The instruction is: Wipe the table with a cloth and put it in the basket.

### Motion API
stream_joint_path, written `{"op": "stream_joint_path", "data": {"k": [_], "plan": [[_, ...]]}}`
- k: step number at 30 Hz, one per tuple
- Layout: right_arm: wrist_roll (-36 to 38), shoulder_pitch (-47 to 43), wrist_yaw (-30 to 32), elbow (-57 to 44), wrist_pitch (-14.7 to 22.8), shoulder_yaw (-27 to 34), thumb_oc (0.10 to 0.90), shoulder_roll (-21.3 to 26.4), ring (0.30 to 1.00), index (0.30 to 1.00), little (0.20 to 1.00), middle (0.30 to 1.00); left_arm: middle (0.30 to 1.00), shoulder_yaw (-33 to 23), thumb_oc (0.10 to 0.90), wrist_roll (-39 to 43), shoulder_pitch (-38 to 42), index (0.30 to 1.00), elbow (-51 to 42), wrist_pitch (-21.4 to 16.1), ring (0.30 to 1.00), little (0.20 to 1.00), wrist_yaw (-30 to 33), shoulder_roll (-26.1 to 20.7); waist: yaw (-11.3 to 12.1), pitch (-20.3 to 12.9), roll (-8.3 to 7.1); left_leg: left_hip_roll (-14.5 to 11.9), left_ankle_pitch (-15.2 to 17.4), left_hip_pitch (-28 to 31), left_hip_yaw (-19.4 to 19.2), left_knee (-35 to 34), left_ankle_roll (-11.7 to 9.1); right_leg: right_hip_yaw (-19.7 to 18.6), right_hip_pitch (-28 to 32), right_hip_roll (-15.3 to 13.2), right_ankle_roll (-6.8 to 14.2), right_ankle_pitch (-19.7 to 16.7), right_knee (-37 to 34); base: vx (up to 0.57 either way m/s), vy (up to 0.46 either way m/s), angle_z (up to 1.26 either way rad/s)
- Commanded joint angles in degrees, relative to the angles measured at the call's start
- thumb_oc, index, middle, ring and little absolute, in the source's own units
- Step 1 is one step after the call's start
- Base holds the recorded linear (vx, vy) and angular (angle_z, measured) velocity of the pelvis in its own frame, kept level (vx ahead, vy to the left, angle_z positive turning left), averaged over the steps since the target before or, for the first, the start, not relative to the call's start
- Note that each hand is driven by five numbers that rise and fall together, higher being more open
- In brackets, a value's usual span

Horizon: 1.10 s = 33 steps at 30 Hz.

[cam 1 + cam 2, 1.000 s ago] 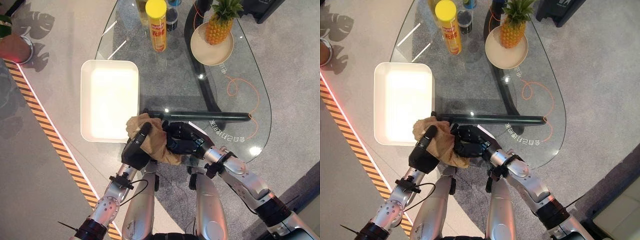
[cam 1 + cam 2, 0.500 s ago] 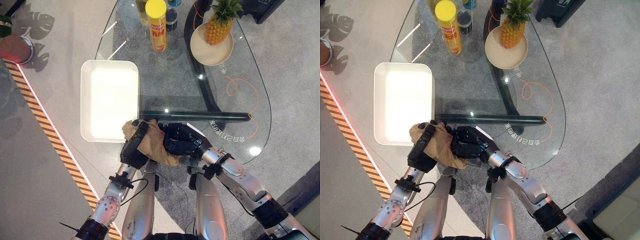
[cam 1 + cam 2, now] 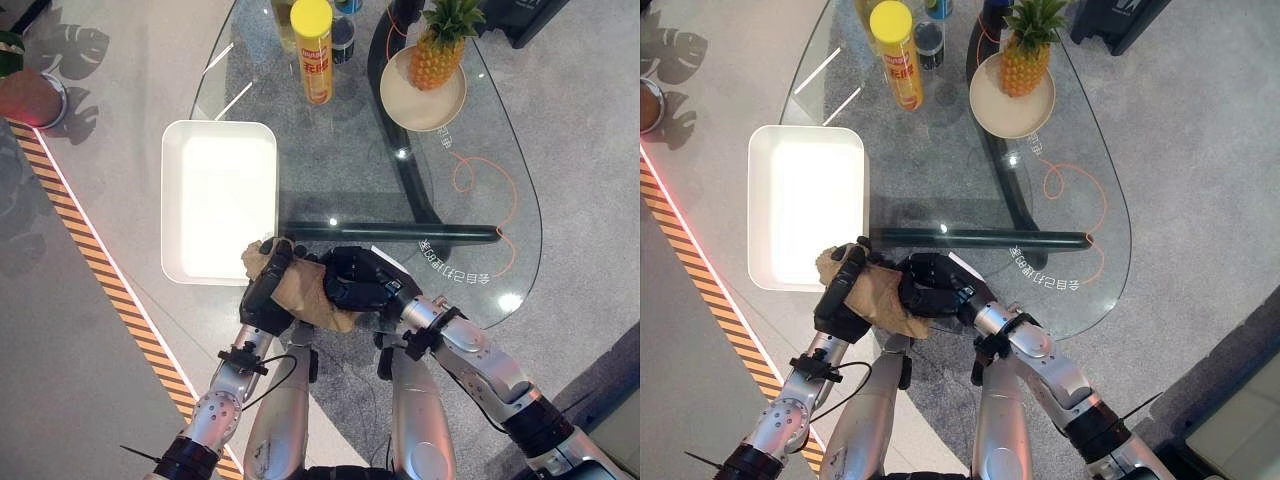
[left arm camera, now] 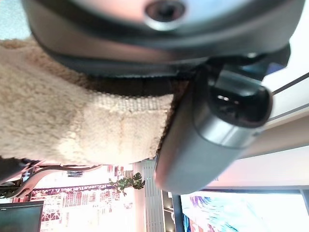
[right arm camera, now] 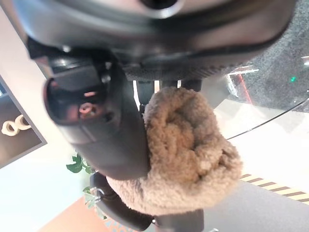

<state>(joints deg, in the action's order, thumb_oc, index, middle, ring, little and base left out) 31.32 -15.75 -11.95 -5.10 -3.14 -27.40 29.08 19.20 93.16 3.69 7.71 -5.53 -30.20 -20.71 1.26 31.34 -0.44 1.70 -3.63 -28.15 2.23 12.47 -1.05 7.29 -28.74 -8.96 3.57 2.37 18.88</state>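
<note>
- Your robot's right hand (image 3: 358, 280) clutched the tan cloth (image 3: 303, 291), with the left hand still open around it, at the near edge of the glass bench (image 3: 350, 170), just beside the near corner of the white basket (image 3: 219, 199).
- The left hand's fingers were still spread around the cloth's left end; its wrist view showed the thumb (image 4: 212, 130) pressed against the fleecy fabric (image 4: 72, 121).
- The right hand was clenched on the other end, where its wrist view showed the cloth (image 5: 188, 154) bunched into a soft wad against the thumb (image 5: 96, 125).
- The cloth looked light, limp and thick-piled; you could expect it to sag, fold and trail from wherever it was not gripped, and to give no resistance to a squeeze.
- Its nap seemed likely to grip the fingers well, so slipping looked a small risk; a dangling corner catching the basket's rim looked the greater one.
- The best hold appeared to be the gathered middle of the bundle rather than an edge, so that you carried it as one lump.
- One hand alone should have been enough for the weight, by this reading.
- A yellow-capped can (image 3: 314, 50) and a pineapple (image 3: 440, 45) on a plate (image 3: 423, 100) stood well apart at the far end.
</note>
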Motion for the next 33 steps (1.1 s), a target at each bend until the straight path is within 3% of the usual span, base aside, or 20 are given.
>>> {"op": "stream_joint_path", "data": {"k": [1, 33], "plan": [[-0.41, -1.21, -0.74, -9.65, 3.53, -0.86, 0.8, -1.26, 0.9, 0.9, 0.9, 0.9, 0.3, 1.36, 0.1, -0.91, -0.19, 0.3, -12.03, 1.31, 0.3, 0.2, -4.45, 2.48, 0.12, -1.55, -0.42, 0.57, 1.61, -0.84, -5.72, 4.11, 3.76, -1.37, 1.72, 3.53, -2.11, -6.11, -4.14, 0.0, 0.0, 0.0], [-1.95, 5.67, 8.6, -10.87, 11.32, 12.87, 0.8, -0.45, 0.9, 0.9, 0.9, 0.9, 0.3, -3.59, 0.1, -2.86, -3.45, 0.3, -10.64, 2.9, 0.3, 0.2, -5.78, 3.8, -1.17, -1.55, -1.54, -0.59, 2.42, 0.1, -6.76, 4.15, 3.82, -1.59, 2.15, 4.15, -1.89, -5.66, -3.5, 0.0, 0.0, 0.0]]}}
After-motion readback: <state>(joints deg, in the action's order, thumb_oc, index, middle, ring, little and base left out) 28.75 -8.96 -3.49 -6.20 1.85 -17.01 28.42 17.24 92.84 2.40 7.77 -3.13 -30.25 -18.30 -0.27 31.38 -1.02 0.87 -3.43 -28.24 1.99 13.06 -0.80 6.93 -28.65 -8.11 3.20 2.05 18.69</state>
